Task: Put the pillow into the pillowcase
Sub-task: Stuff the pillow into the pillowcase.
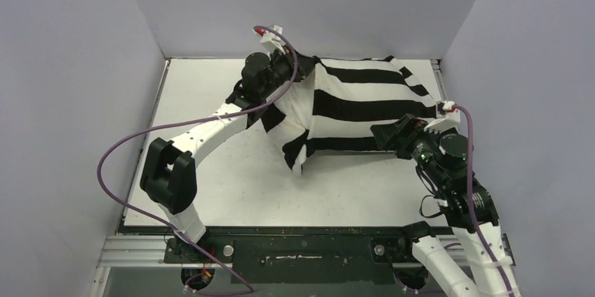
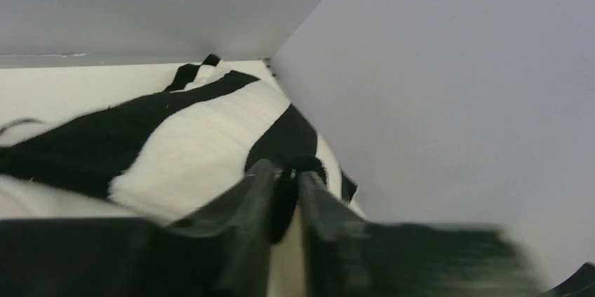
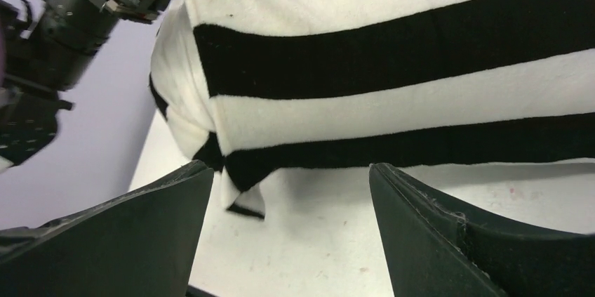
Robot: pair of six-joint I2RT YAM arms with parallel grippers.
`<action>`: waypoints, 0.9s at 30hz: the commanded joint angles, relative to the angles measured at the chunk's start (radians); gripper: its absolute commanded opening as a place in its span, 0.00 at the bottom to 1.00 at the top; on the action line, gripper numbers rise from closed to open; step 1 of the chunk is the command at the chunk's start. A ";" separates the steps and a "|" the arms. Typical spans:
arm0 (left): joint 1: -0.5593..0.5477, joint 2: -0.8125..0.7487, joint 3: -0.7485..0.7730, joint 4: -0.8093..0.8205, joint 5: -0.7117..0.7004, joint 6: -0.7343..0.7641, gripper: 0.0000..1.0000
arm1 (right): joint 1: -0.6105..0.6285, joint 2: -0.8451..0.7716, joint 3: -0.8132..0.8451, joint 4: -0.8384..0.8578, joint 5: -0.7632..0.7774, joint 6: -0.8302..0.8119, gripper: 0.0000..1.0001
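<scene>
The black-and-white striped pillowcase (image 1: 358,111) lies plump and bulging at the back of the table, close to the right wall. The pillow does not show; it is hidden or out of view. My left gripper (image 1: 295,71) is at the pillowcase's left end. In the left wrist view the left gripper (image 2: 286,170) is shut on a fold of black pillowcase (image 2: 196,149) fabric. My right gripper (image 1: 388,133) sits at the near right side of the pillowcase. In the right wrist view the right gripper (image 3: 291,170) is open and empty, just short of the pillowcase (image 3: 393,65).
The white table (image 1: 231,185) shows to the front and left. A loose corner (image 1: 298,160) of the pillowcase hangs down at its near left. Grey walls enclose the back and both sides. The left arm's purple cable (image 1: 112,149) loops over the left part of the table.
</scene>
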 commanded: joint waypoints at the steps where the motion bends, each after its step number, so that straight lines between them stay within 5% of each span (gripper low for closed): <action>1: 0.029 -0.006 0.176 -0.261 0.034 0.270 0.24 | -0.002 0.122 0.037 0.096 0.055 -0.096 0.84; 2: 0.057 -0.019 0.184 -0.366 0.028 0.324 0.40 | -0.003 0.154 0.044 0.102 0.042 -0.122 0.84; 4: 0.118 -0.057 0.169 -0.469 0.030 0.377 0.52 | -0.001 0.218 0.053 0.121 0.007 -0.184 0.83; 7: 0.267 -0.128 0.088 -0.552 0.093 0.339 0.57 | 0.002 0.291 0.057 0.168 -0.049 -0.269 0.81; 10: 0.420 -0.200 -0.101 -0.466 0.214 0.235 0.57 | 0.041 0.371 0.065 0.213 -0.087 -0.304 0.78; 14: 0.558 -0.247 -0.304 -0.392 0.282 0.172 0.56 | 0.286 0.450 0.055 0.216 0.036 -0.363 0.78; 19: 0.561 -0.282 -0.543 -0.221 0.288 0.057 0.54 | 0.686 0.535 0.006 0.251 0.277 -0.521 0.82; 27: 0.538 -0.204 -0.725 0.083 0.380 -0.139 0.54 | 1.083 0.692 -0.007 0.267 0.578 -1.143 0.88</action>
